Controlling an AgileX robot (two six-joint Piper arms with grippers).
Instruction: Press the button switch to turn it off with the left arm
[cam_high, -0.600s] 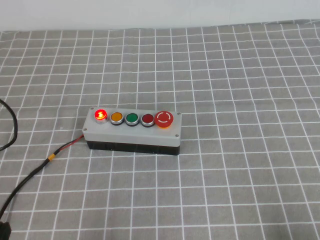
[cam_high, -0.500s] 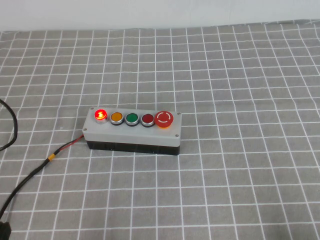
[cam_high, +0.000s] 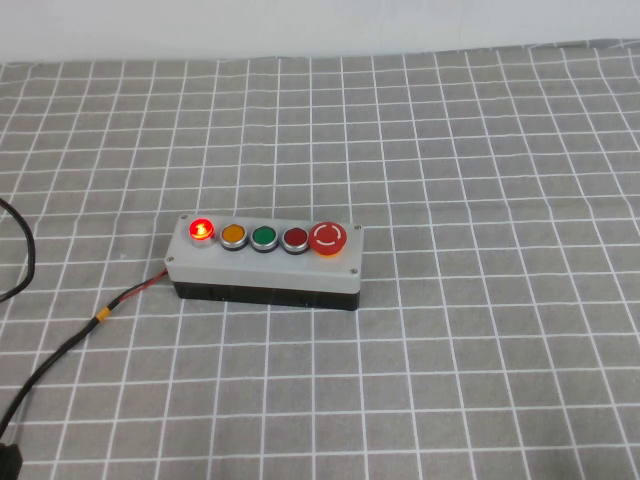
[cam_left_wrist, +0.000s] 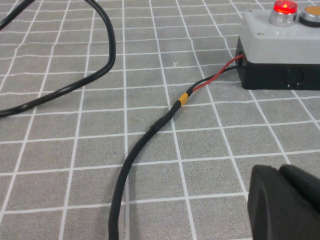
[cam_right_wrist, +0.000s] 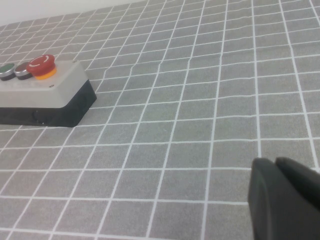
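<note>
"Five buttons sit on the button switch (cam_high: 265, 262), mid-table; its red light (cam_high: 201, 230) glows."
"Grippers?"
"Left gripper (cam_left_wrist: 286, 202) waits near the wire (cam_left_wrist: 212, 80), right gripper (cam_right_wrist: 284, 200) far off. Jaws look closed. I'd press straight down, gently."

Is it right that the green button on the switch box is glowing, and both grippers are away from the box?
Not quite. In the high view the glowing button is the red one at the left end of the switch box, not the green one. The left gripper and right gripper are indeed away from it.
</note>
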